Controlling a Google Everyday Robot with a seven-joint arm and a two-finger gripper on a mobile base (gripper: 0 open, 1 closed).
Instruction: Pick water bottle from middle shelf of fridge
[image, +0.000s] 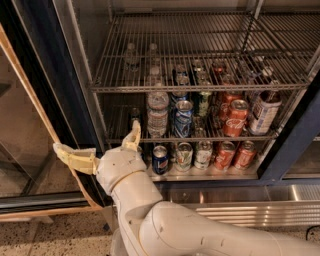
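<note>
The water bottle (158, 114), clear and ribbed, stands upright at the left front of the middle shelf (116, 140) of the fridge (299, 136). A blue can is right beside it on its right. My gripper (96, 135) is open wide and empty, low and to the left of the bottle, in front of the fridge's left side. One finger (133, 134) points up at the shelf's front edge just left of the bottle. The other finger (72, 157) points left.
The shelf also holds a blue can (183, 119), a red cola can (235, 118) and a dark bottle with a white label (263, 112). A row of cans (203, 154) stands on the shelf below. A wire rack (200, 88) lies just above the bottle. My arm (200, 230) fills the foreground.
</note>
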